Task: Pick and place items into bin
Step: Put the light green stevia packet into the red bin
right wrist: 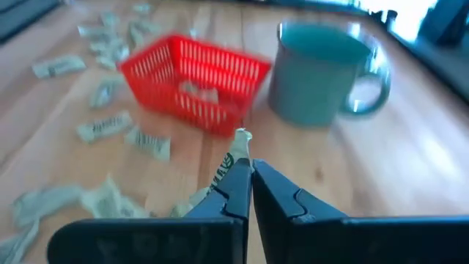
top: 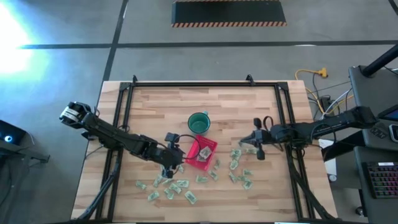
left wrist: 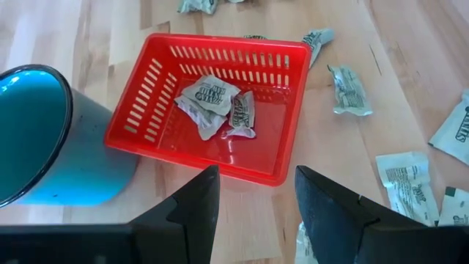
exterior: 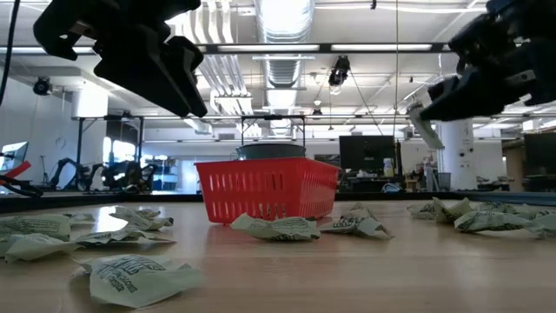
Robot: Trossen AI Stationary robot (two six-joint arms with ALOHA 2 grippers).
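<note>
Our right claw [right wrist: 249,176] pinches one item [right wrist: 233,158] just right of the counter's centre; our left claw [left wrist: 253,198] gapes empty by the mid-counter bin [left wrist: 209,110], which holds two; many remain.

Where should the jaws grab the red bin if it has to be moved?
Take the bin by its near wall, coming straight down with one jaw inside and one outside. Its walls are low, thin and slotted. Avoid the side by the cup, which stands close against it.
</note>
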